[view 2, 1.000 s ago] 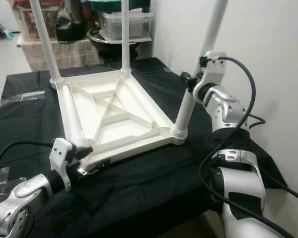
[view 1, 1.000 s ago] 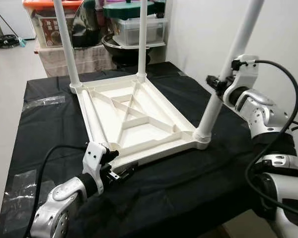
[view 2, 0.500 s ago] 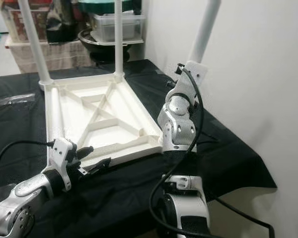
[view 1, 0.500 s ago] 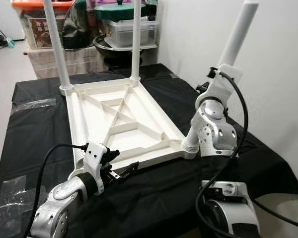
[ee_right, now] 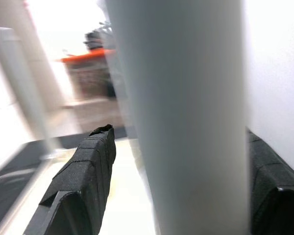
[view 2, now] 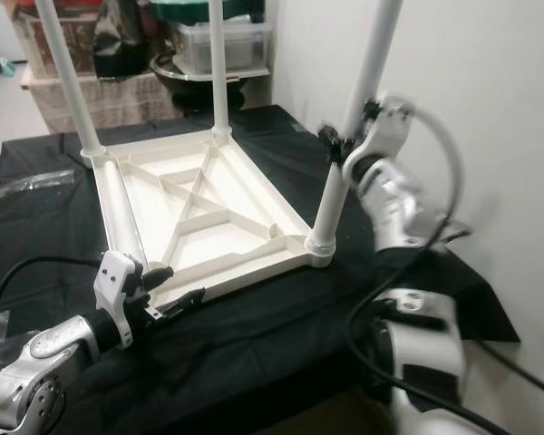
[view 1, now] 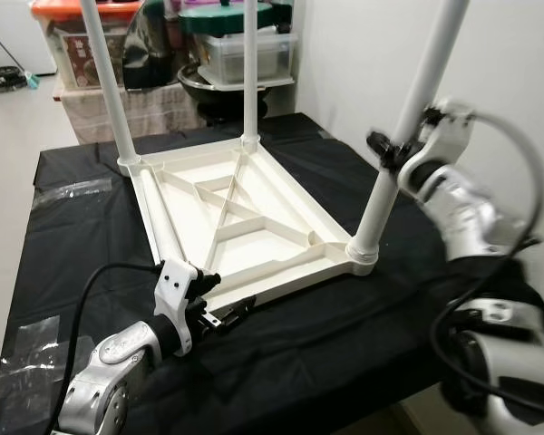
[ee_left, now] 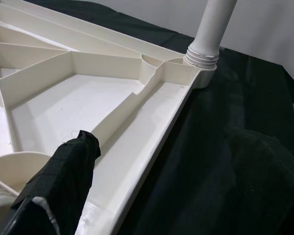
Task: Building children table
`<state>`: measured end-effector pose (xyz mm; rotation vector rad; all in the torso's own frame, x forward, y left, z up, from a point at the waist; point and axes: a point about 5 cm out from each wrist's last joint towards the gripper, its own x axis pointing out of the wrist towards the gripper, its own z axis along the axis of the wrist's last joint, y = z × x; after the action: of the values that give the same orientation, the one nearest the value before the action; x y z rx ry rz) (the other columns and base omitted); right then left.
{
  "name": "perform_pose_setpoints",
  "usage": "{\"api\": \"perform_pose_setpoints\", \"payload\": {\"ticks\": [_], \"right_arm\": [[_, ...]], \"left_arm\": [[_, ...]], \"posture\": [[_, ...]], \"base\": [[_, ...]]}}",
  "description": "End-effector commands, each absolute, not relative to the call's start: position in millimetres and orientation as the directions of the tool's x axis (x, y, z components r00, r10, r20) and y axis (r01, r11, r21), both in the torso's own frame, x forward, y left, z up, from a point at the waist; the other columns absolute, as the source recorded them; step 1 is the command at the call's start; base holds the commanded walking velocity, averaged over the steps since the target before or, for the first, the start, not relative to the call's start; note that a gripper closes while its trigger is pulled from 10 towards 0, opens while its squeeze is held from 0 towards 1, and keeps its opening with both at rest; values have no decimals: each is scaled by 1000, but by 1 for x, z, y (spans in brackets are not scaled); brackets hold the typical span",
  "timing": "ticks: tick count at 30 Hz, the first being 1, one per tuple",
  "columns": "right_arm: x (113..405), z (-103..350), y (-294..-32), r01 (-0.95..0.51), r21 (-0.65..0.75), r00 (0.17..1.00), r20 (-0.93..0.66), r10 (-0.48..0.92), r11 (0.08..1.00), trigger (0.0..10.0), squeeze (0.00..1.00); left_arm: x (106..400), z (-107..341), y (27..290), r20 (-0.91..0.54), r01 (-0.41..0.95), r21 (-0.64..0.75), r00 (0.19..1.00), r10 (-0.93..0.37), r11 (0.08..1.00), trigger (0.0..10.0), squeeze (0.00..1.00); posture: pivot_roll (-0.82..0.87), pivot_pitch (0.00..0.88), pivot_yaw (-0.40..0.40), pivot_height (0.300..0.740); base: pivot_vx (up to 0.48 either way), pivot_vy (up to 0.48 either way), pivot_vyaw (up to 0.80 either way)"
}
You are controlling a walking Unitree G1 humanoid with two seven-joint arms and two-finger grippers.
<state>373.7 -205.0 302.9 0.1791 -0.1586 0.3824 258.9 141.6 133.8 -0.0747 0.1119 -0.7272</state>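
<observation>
Right pincer back astride table leg

Bright, even indoor light — right arm motion-blurred, right wrist view smeared.

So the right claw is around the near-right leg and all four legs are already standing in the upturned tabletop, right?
Not all four. The left eye view shows three legs standing; the fourth leg lies flat along the left edge of the upturned tabletop. The right claw is around the near-right leg, as you say.
</observation>
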Motion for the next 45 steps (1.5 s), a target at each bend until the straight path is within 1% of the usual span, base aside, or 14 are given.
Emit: {"api": "perform_pose_setpoints", "payload": {"ticks": [1, 10, 11, 13, 14, 15, 22, 24, 28, 37, 38, 39, 40, 45], "right_arm": [[371, 294, -198, -497, 103, 863, 159, 479, 862, 10000, 0], [375, 274, -201, -687, 11, 726, 43, 686, 726, 9843, 0], [375, 270, -201, -711, -2, 703, 15, 711, 703, 3804, 0], [375, 270, -201, -711, -2, 703, 15, 711, 703, 3804, 0], [375, 266, -200, -727, -6, 687, -5, 727, 687, 667, 0], [378, 260, -200, -705, 4, 709, -33, 705, 709, 0, 0], [392, 250, -206, -427, 41, 900, -78, 429, 903, 0, 0], [398, 244, -216, -137, 94, 985, -97, 146, 986, 0, 0], [390, 223, -221, 234, 139, 965, -151, -213, 962, 0, 0], [373, 192, -139, 299, 211, 939, -240, -247, 931, 0, 0], [376, 196, -129, 239, 209, 953, -239, -187, 948, 10000, 0], [379, 200, -125, 194, 204, 961, -238, -144, 960, 10000, 0], [382, 210, -127, 163, 213, 974, -189, -123, 963, 10000, 1000], [388, 236, -146, 115, 211, 991, -86, -99, 971, 10000, 1000]], "left_arm": [[257, 130, 142, -92, 661, -109, 737, -670, 742, 10000, 0], [259, 133, 144, -91, 663, -98, 737, -670, 742, 10000, 0], [259, 133, 144, -90, 662, -96, 738, -669, 743, 10000, 0], [259, 133, 144, -90, 662, -96, 738, -669, 743, 10000, 0], [258, 133, 144, -90, 662, -95, 738, -668, 744, 10000, 0], [257, 132, 145, -91, 661, -96, 739, -668, 744, 10000, 0], [255, 132, 145, -94, 664, -98, 735, -671, 741, 10000, 0], [256, 132, 145, -94, 667, -98, 733, -674, 739, 10000, 0], [257, 131, 142, -94, 673, -102, 727, -680, 733, 10000, 0], [258, 129, 134, -100, 698, -110, 701, -706, 708, 10000, 0], [259, 130, 135, -101, 698, -108, 701, -706, 708, 10000, 0], [259, 130, 136, -100, 696, -107, 703, -704, 710, 10000, 0], [260, 130, 137, -100, 693, -105, 707, -700, 714, 10000, 0], [259, 129, 139, -101, 684, -106, 714, -693, 721, 10000, 0]], "posture": [[67, 0, -58, 740], [86, 0, -70, 740], [93, 0, -75, 740], [93, 0, -75, 740], [94, 0, -77, 740], [96, 0, -78, 740], [92, 0, -73, 740], [80, 0, -66, 740], [66, 0, -57, 740], [54, 0, -47, 740], [57, 0, -56, 740], [57, 0, -56, 740], [56, 0, -64, 740], [52, 0, -67, 740]], "base": [[0, 0, 0], [0, 0, 0], [0, 0, 0], [0, 0, 0], [0, 0, 0], [0, 0, 0], [0, 0, 0], [0, 0, 0], [0, 0, 0], [0, 0, 0], [0, 0, 0], [0, 0, 0], [0, 0, 0], [0, 0, 0]]}}
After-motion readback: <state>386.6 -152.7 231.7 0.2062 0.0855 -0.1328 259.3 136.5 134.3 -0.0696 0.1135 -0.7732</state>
